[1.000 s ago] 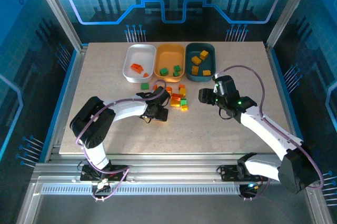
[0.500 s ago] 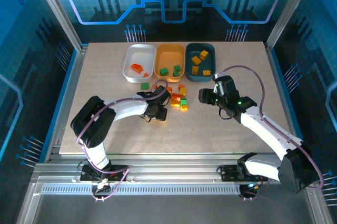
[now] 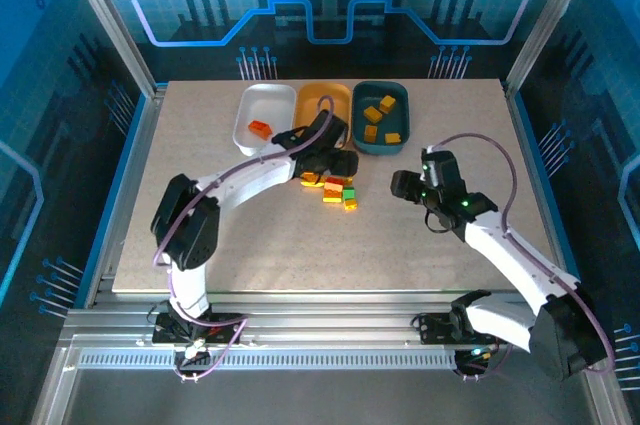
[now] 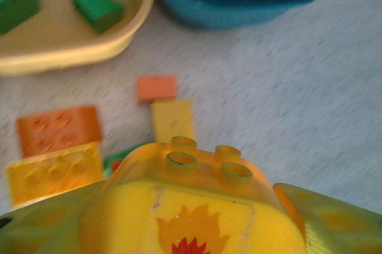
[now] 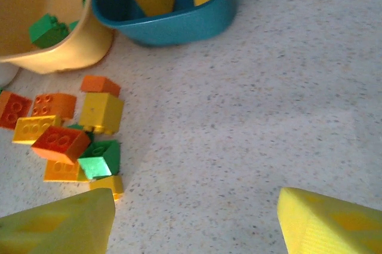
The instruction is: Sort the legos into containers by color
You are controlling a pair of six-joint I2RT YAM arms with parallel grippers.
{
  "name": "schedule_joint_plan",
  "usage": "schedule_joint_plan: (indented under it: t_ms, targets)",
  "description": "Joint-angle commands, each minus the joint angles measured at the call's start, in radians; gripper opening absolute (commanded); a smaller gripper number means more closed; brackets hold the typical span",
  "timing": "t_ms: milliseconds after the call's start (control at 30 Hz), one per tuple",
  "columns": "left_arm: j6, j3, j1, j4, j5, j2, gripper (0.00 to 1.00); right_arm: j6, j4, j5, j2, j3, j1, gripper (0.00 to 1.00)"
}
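Note:
My left gripper [image 3: 345, 162] hangs just in front of the orange-yellow tray [image 3: 322, 101], shut on a yellow lego with a flame sticker [image 4: 197, 206]. Green legos [image 4: 95, 4] lie in that tray. The teal tray [image 3: 382, 140] to its right holds yellow legos [image 3: 378, 110], and the white tray [image 3: 262, 105] holds an orange-red lego [image 3: 260, 128]. A loose pile of orange-red, yellow and green legos [image 3: 338, 190] lies on the table below the left gripper. To the right of the pile, my right gripper [image 3: 398, 185] stands open over bare table, nothing between its fingers [image 5: 71, 221].
The three trays stand side by side at the back of the table [image 3: 450, 235]. The left arm's cable [image 3: 318, 115] arcs over the orange-yellow tray. Metal frame posts [image 3: 110, 25] stand at the table's corners.
The left arm has swung up and right from the pile's left side to the front of the trays, with the yellow lego in its jaws. The right gripper drifted slightly right and nearer.

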Motion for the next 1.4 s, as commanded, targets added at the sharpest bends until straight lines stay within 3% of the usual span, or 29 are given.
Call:
schedule_joint_plan:
  t_ms: [0, 200, 600, 733, 967, 1000, 1067, 1167, 1367]
  targets:
    - [0.018, 0.129, -0.006, -0.010, 0.091, 0.120, 0.60, 0.059, 0.072, -0.014, -0.046, -0.052, -0.038, 0.73]
    - [0.048, 0.367, -0.003, -0.004, 0.076, 0.299, 0.60, 0.085, 0.094, -0.028, -0.054, -0.075, -0.061, 0.73]
    - [0.038, 0.637, 0.035, 0.028, 0.039, 0.500, 0.58, 0.107, 0.104, -0.088, -0.048, -0.076, -0.069, 0.74]
    - [0.036, 0.751, 0.046, 0.006, 0.032, 0.587, 0.59, 0.126, 0.082, -0.055, -0.087, -0.085, -0.075, 0.75]
    - [0.075, 0.790, 0.048, 0.069, -0.016, 0.641, 0.62, 0.142, 0.086, -0.018, -0.183, -0.121, -0.083, 0.77]
    - [0.078, 0.796, 0.048, 0.073, -0.018, 0.643, 0.64, 0.142, 0.086, -0.023, -0.183, -0.121, -0.085, 0.77]
    - [0.085, 0.812, 0.048, 0.070, -0.019, 0.647, 0.81, 0.140, 0.086, -0.028, -0.176, -0.119, -0.085, 0.78]
    - [0.094, 0.826, 0.045, 0.071, 0.004, 0.626, 0.97, 0.139, 0.088, -0.031, -0.164, -0.116, -0.085, 0.78]
    - [0.127, 0.744, 0.019, 0.113, 0.021, 0.461, 0.99, 0.128, 0.104, -0.037, -0.170, -0.123, -0.084, 0.78]
